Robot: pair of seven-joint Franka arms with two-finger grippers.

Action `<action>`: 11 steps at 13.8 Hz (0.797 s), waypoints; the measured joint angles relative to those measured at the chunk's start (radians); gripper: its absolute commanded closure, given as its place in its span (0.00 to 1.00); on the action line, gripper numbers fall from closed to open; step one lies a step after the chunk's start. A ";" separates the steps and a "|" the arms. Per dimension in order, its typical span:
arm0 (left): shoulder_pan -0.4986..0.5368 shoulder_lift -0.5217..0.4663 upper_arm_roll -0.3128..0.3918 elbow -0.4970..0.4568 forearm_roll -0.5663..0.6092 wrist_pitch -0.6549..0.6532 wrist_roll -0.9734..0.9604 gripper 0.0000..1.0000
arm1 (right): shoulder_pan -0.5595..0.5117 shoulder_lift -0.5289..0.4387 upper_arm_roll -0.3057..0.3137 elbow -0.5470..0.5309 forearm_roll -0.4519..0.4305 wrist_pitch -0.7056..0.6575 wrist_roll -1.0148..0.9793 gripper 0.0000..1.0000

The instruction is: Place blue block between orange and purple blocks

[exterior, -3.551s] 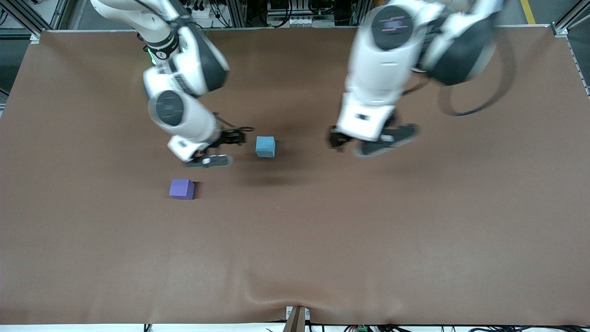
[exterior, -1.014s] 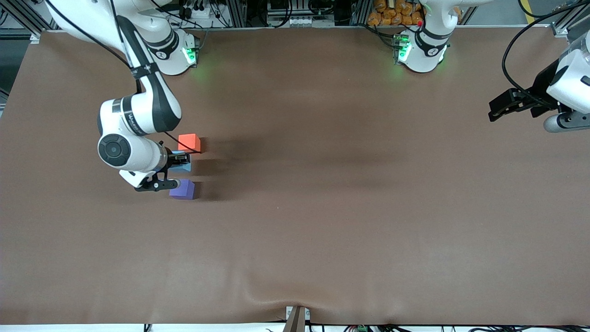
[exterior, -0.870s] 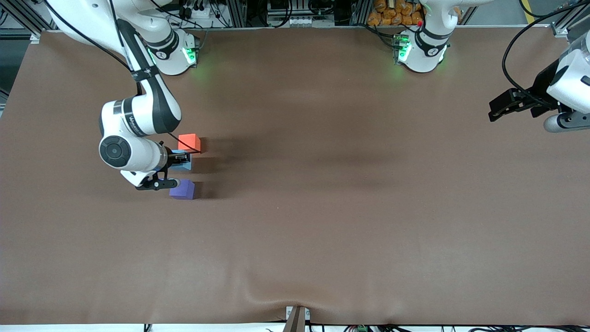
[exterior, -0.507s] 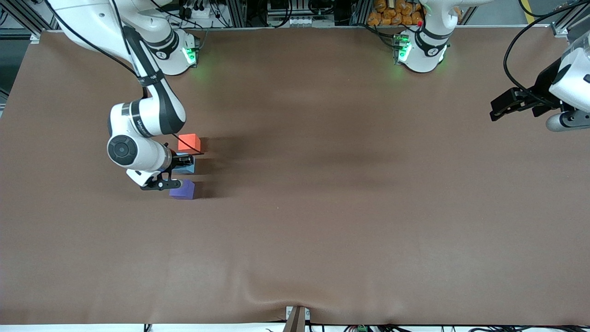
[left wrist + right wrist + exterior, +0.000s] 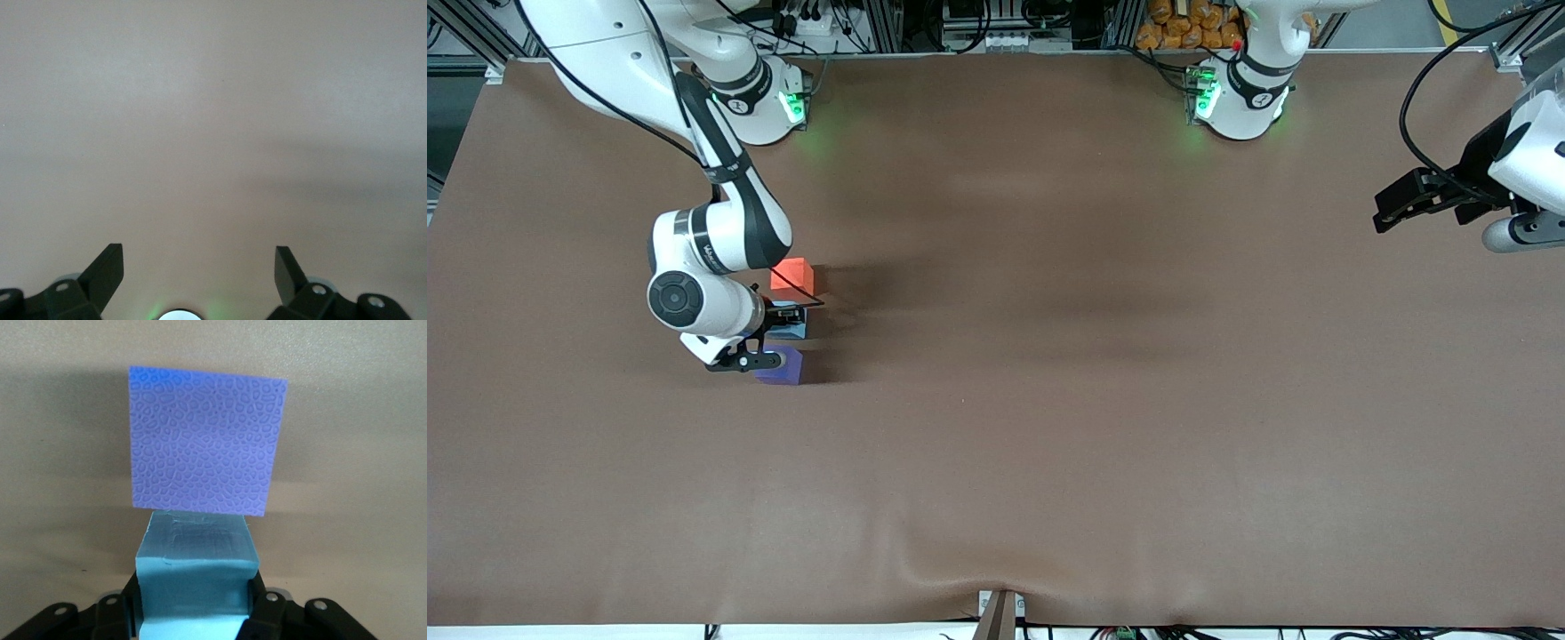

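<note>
My right gripper (image 5: 790, 313) is pinching the blue block (image 5: 794, 324) at the right arm's end of the table. In the right wrist view the fingers (image 5: 261, 603) press on two sides of the blue block (image 5: 197, 577), closed only as far as the cube is wide, and nothing else is touched by them as far as I can see. I hold the block low in the gap between the two other cubes, because this gap is the place the task asks for. The orange block (image 5: 791, 274) stands farther from the front camera, and the purple block (image 5: 783, 367) stands nearer to it; the blue one is between them, almost in one line.

In the right wrist view the purple block (image 5: 207, 447) looks very close to the blue one, but I cannot tell if they touch. I also cannot tell if the blue block already rests on the table (image 5: 1049, 400) or is slightly above it. I judge the placing is nearly complete; what remains is to release and to lift straight up, so that neither neighbour is pushed.

My left gripper (image 5: 1409, 203) waits over the table at the left arm's end, its fingers (image 5: 107, 267) spread wide and holding nothing.
</note>
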 measured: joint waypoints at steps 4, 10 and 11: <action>0.000 -0.003 -0.002 0.004 0.000 0.000 0.000 0.00 | -0.001 -0.014 0.000 0.013 0.001 -0.020 0.002 0.00; 0.000 -0.010 -0.002 0.003 0.000 0.000 0.000 0.00 | -0.132 -0.180 -0.002 0.198 0.001 -0.274 -0.018 0.00; 0.000 -0.010 -0.002 0.002 0.000 0.000 0.000 0.00 | -0.156 -0.228 -0.002 0.207 0.001 -0.281 -0.021 0.00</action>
